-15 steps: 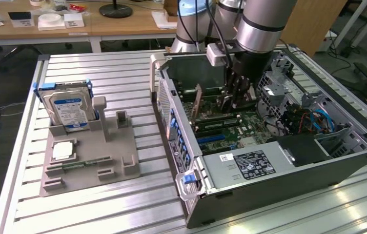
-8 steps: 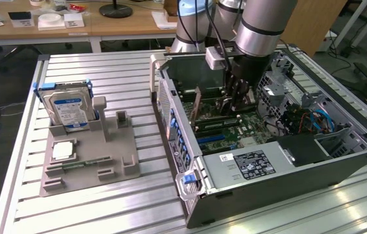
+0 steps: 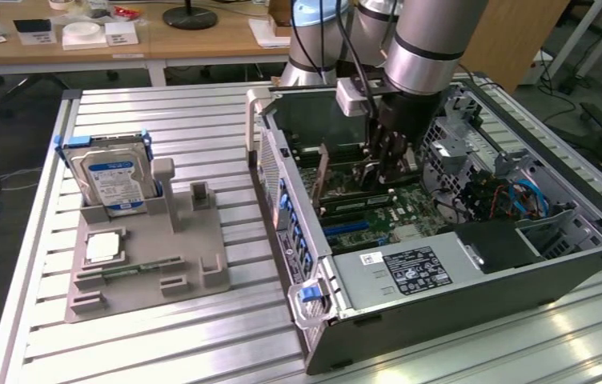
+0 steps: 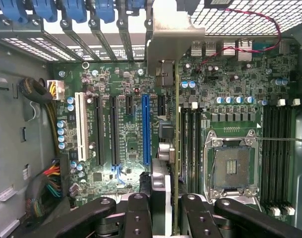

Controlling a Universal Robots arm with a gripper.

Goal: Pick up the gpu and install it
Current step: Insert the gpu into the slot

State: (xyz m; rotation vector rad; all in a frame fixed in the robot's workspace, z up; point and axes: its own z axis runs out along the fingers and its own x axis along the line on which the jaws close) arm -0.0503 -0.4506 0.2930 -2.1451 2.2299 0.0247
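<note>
The gpu (image 4: pixel 176 139) appears edge-on as a thin sliver in the wrist view, running from between my fingers to its silver bracket (image 4: pixel 167 42) at the case's rear slot openings. My gripper (image 4: pixel 175 210) is opening around it, one black finger (image 4: pixel 138 213) on each side. The card lies over the motherboard between the long blue slot (image 4: pixel 146 129) and the memory slots (image 4: pixel 190 144); whether it is seated in a slot I cannot tell. In the exterior view my gripper (image 3: pixel 387 170) reaches down into the open computer case (image 3: pixel 461 296), and the gpu (image 3: pixel 323 170) stands upright beside it.
A grey fixture (image 3: pixel 141 276) at the exterior view's left holds a silver hard drive (image 3: pixel 114 178), a processor chip (image 3: pixel 103 248) and a green memory stick (image 3: pixel 130 270). Inside the case are the power supply (image 3: pixel 408 272), drive cage (image 3: pixel 472 152), processor socket (image 4: pixel 232 168) and cable bundles (image 4: pixel 47 183).
</note>
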